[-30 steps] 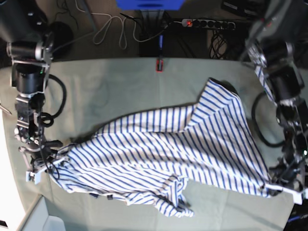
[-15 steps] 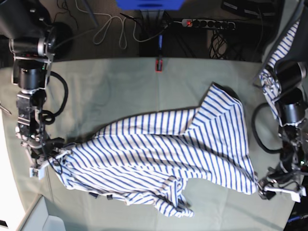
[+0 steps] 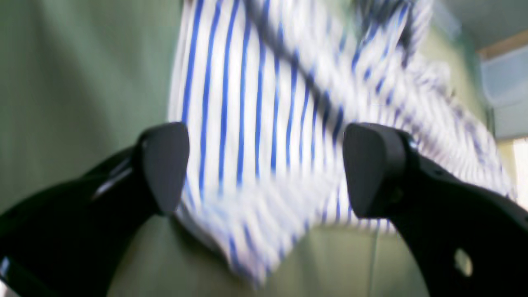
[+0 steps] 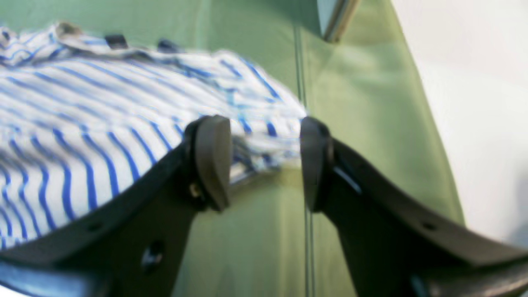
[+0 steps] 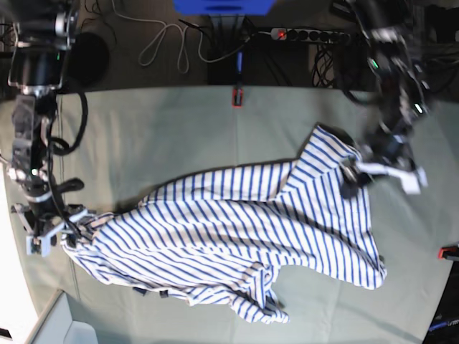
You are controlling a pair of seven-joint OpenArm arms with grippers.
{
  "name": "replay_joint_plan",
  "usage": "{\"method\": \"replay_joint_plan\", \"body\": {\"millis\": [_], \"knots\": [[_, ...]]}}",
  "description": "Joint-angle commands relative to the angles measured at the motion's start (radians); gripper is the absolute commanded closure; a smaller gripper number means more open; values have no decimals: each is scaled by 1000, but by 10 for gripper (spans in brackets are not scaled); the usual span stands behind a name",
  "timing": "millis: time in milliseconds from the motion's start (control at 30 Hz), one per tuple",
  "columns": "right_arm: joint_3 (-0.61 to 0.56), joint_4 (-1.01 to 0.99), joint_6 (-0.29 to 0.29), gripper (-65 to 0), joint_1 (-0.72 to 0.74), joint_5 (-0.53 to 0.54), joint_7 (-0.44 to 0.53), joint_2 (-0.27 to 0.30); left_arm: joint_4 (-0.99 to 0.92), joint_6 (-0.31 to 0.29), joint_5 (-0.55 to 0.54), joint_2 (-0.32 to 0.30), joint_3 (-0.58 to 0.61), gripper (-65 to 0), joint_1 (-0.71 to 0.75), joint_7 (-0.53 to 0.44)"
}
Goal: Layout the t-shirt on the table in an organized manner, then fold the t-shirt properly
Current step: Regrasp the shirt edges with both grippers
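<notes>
Facing a rumpled t-shirt [image 5: 237, 236] on your worktop [image 5: 165, 129].
Left tool [image 3: 264, 169] gapes wide above it; right tool [image 4: 264, 161] stands parted at its edge, gripping nothing.

striped t-shirt [image 5: 237, 240], seemingly rumpled, on table [image 5: 179, 129]

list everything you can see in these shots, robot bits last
t-shirt: one, white with thin blue stripes, crumpled across the table's middle
table: one, pale grey-green cloth cover
red clamp: one, far table edge; another red bit at the base view's right edge
power strip: one, dark, on the floor beyond the table
cables: several, white and black, floor
left gripper: black, open, over the shirt
right gripper: black, open, at the shirt's edge
</notes>
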Motion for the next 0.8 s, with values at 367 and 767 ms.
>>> {"method": "replay_joint_plan", "body": {"millis": [367,767], "knots": [[6,72,-3,-281,-115,8,27,11,-3,-23,-6,89,40,-567,107,-11],[6,72,-3,-281,-156,8,25,11,-120,-24,-17,45,155,-374,66,-17]]}}
